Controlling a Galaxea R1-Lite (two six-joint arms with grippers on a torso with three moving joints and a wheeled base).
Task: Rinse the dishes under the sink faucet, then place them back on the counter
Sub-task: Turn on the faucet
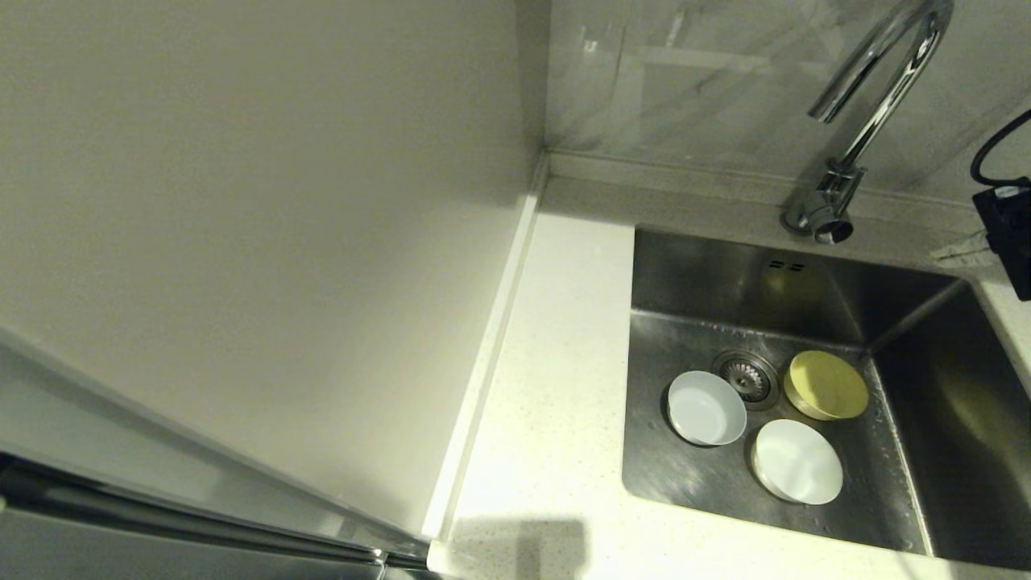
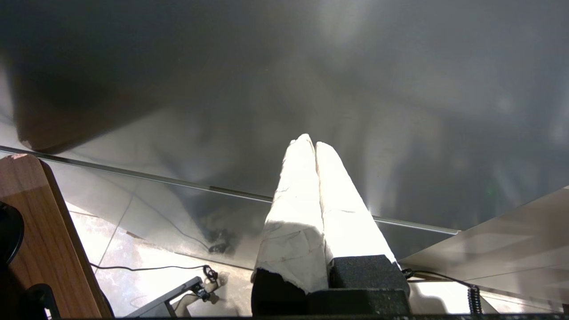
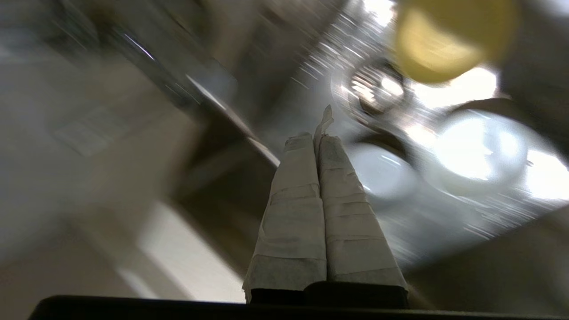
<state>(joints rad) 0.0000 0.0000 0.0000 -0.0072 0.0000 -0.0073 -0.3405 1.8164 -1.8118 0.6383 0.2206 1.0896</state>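
Three bowls (image 1: pixel 706 408) are seen in the sink (image 1: pixel 773 282) around the drain. They are judged light, rigid, wet-slippery; rims are best gripped. Right pincer (image 3: pixel 318 138) and left pincer (image 2: pixel 310 143) are pressed closed, empty.

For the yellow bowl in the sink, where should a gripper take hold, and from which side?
Probably the rim, from above. The yellow bowl seems to lie open side up on the sink floor beside the drain, tilted, its edge nearest the right wall looking most open. The right gripper is shut.
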